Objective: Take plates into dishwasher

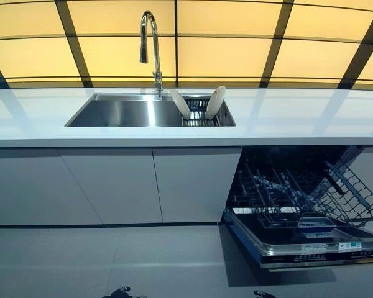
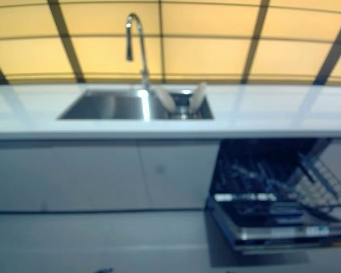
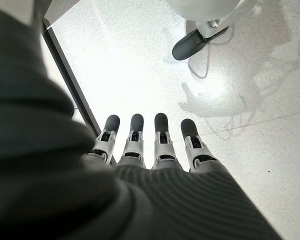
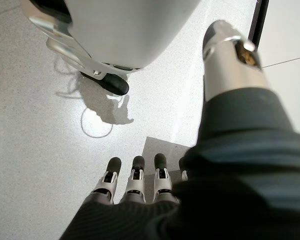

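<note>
Two plates (image 1: 198, 103) stand in the sink (image 1: 121, 113), far from either hand (image 3: 150, 145).

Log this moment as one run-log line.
plates: two, upright in sink rack | dishwasher: open, rack out | left hand: open, empty | right hand: open, empty

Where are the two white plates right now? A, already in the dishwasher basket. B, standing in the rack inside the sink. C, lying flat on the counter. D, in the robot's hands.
B: both plates stand on edge in the sink rack.
</note>
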Controlling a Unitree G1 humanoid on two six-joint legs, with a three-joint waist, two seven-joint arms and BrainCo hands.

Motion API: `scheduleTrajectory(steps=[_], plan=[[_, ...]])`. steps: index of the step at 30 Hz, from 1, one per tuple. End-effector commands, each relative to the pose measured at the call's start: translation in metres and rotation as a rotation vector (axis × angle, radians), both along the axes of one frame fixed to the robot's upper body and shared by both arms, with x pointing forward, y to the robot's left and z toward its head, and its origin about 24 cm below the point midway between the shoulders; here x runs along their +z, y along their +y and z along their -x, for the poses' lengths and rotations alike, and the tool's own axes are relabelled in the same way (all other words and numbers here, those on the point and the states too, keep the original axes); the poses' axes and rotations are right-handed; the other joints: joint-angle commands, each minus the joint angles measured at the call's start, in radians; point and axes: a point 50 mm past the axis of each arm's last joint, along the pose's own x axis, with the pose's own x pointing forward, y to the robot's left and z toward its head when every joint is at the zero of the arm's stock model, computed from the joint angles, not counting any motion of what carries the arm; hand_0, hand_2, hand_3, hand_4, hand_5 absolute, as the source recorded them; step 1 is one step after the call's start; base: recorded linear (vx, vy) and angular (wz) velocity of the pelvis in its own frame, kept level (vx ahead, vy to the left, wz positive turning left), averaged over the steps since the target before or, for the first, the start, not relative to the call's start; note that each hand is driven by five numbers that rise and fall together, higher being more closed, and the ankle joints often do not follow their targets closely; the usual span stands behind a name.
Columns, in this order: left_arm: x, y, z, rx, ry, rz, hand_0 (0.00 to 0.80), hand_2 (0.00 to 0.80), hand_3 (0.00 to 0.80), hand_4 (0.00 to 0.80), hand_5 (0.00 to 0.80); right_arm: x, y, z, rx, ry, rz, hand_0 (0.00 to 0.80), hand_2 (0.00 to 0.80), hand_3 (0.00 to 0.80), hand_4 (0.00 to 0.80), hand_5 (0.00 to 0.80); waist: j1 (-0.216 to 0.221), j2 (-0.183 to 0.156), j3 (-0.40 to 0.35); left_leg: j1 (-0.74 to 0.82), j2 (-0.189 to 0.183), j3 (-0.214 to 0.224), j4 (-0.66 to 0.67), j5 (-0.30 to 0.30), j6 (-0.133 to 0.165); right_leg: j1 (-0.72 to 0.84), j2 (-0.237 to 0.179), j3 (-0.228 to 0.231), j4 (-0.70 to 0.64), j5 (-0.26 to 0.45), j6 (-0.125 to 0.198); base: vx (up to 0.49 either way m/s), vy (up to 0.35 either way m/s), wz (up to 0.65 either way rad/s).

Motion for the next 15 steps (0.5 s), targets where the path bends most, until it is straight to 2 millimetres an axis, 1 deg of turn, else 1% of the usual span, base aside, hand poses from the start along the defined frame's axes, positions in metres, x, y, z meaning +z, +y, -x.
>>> scheduleTrajectory(steps=[1, 8, 11, 12, 13, 15], plan=[[0.004, -0.005, -0.026, 0.0, -0.074, -0.009, 0.0, 0.0, 0.0, 0.0, 0.0, 0.003, 0.0, -0.019, 0.014, -0.027, 0.013, 0.0, 0.0, 0.0, 0.0, 0.0, 0.004, -0.01, 0.045, 0.086, -0.013, 0.015, 0.006, -0.198, 0.03, 0.03, -0.023, 0.017, 0.002, -0.091, 0.103, 0.0, 0.0, 0.0], [0.004, -0.006, -0.024, 0.004, -0.06, 0.008, 0.0, 0.0, 0.0, 0.0, 0.0, 0.004, 0.0, -0.021, 0.023, -0.039, 0.0, 0.0, 0.0, 0.0, 0.0, 0.0, 0.007, -0.012, 0.047, 0.087, -0.014, 0.013, 0.006, -0.197, 0.03, 0.032, -0.022, 0.015, 0.002, -0.092, 0.101, 0.0, 0.0, 0.0], [0.003, -0.007, -0.023, -0.003, -0.05, 0.007, 0.0, 0.0, 0.0, 0.0, 0.0, 0.006, 0.005, -0.028, 0.089, -0.078, -0.056, 0.0, 0.0, 0.0, 0.0, 0.0, 0.01, -0.013, 0.049, 0.089, -0.013, 0.009, 0.006, -0.198, 0.03, 0.034, -0.021, 0.012, 0.002, -0.092, 0.101, 0.0, 0.0, 0.0], [0.003, -0.007, -0.023, -0.007, -0.048, 0.006, 0.0, 0.0, 0.0, 0.0, 0.0, 0.008, 0.01, -0.034, 0.111, -0.104, -0.093, 0.0, 0.0, 0.0, 0.0, 0.0, 0.011, -0.013, 0.049, 0.09, -0.013, 0.008, 0.006, -0.197, 0.029, 0.034, -0.022, 0.011, 0.002, -0.092, 0.101, 0.0, 0.0, 0.0], [0.003, -0.007, -0.024, -0.01, -0.047, 0.005, 0.0, 0.0, 0.0, 0.0, 0.0, 0.012, 0.016, -0.044, 0.154, -0.154, -0.149, 0.0, 0.0, 0.0, 0.0, 0.0, 0.012, -0.014, 0.051, 0.089, -0.013, 0.006, 0.006, -0.196, 0.028, 0.035, -0.022, 0.009, 0.002, -0.091, 0.101, 0.0, 0.0, 0.0], [0.005, -0.007, -0.026, -0.021, -0.048, 0.002, 0.0, 0.0, 0.0, 0.0, 0.0, 0.028, 0.03, -0.074, 0.195, -0.285, -0.244, 0.0, 0.0, 0.0, 0.0, 0.0, 0.015, -0.018, 0.056, 0.087, -0.013, 0.002, 0.006, -0.192, 0.027, 0.034, -0.023, 0.007, 0.002, -0.089, 0.1, 0.0, 0.0, 0.0]])
